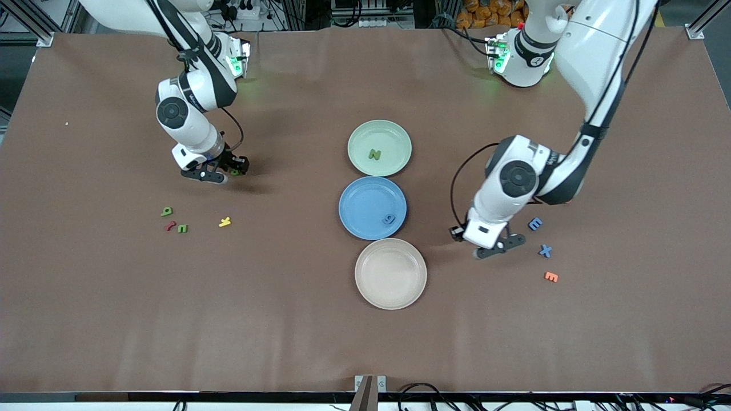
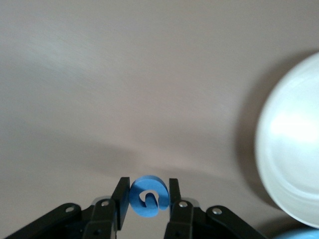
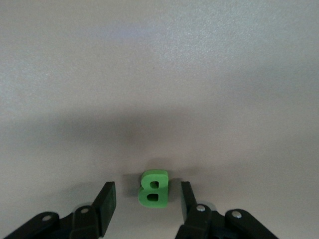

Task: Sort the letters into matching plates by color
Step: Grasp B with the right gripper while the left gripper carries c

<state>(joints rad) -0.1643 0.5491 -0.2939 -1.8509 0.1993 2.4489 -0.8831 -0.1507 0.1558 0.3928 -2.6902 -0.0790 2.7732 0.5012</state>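
My left gripper point(image 1: 502, 246) point(image 2: 148, 186) is shut on a blue letter point(image 2: 148, 196) and holds it above the brown table, beside the beige plate. My right gripper point(image 1: 220, 173) point(image 3: 147, 186) is low at the right arm's end, open, with its fingers on either side of a green letter B point(image 3: 153, 187) point(image 1: 235, 172) that lies on the table; a gap shows on each side. The pale green plate point(image 1: 394, 134) holds a green N point(image 1: 374, 154). The blue plate point(image 1: 360, 200) holds a blue letter point(image 1: 389, 219).
A beige plate point(image 1: 390, 273) point(image 2: 291, 164) sits nearest the front camera. Two green letters point(image 1: 166, 212) point(image 1: 182, 228), a red one point(image 1: 169, 226) and a yellow one point(image 1: 225, 222) lie at the right arm's end. Two blue letters point(image 1: 535, 224) point(image 1: 545, 250) and an orange one point(image 1: 551, 277) lie at the left arm's end.
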